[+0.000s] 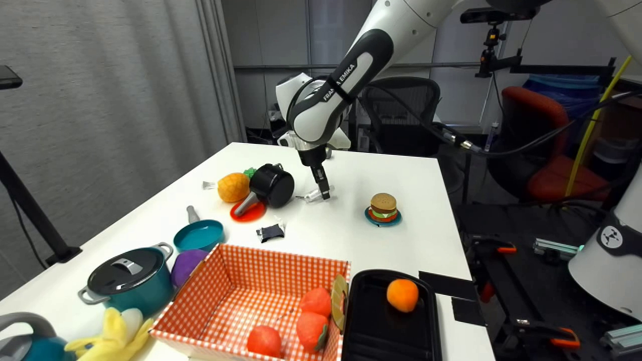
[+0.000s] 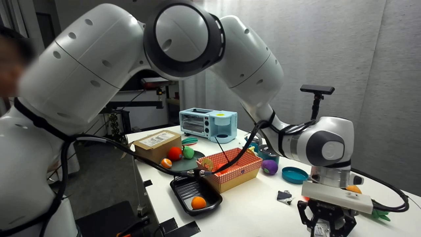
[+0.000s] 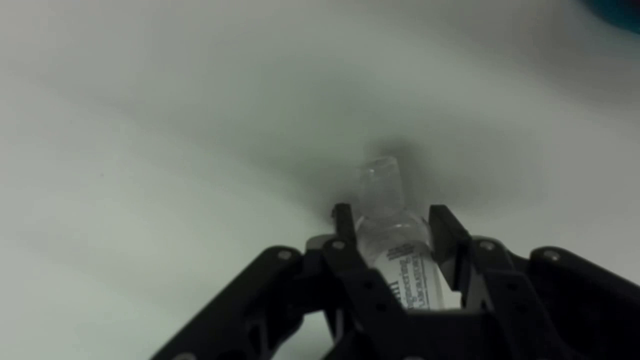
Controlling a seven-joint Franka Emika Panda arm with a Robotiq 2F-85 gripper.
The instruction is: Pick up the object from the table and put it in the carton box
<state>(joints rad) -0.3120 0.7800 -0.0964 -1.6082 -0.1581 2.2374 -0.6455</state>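
"Closest in the wrist view is the black claw (image 3: 392, 215). Is it squeezing something?"

"I can't tell. It has one finger on each side of the clear bottle (image 3: 399, 245), very close, but I can't see if they press."

"Where is the bottle?"

"Lying on its side, on the table (image 1: 326, 233) or just over it. I can't tell which. I think it's the thing to pick up."

"How do we hold it well?"

"Keep the bottle's fat part in the middle and pinch it firmly, but not too hard. It looks smooth and round, so it could slip or roll."

"Then swing away?"

"No, go straight up first. The black pot (image 1: 275, 185) is near, and a sideways pull could bump it. The toy burger (image 1: 383, 207) is farther off, on the other side."

"And the carton box (image 1: 286, 263)?"

"It's well away, with red toys (image 1: 309, 328) inside. The bottle isn't in it yet. Carry it over the wall, go low above the bare checked floor, and let go softly."

"What's that next to the box?"

"A black tray (image 1: 388, 333) with an orange fruit (image 1: 403, 295) in it. Don't drop the bottle there!"
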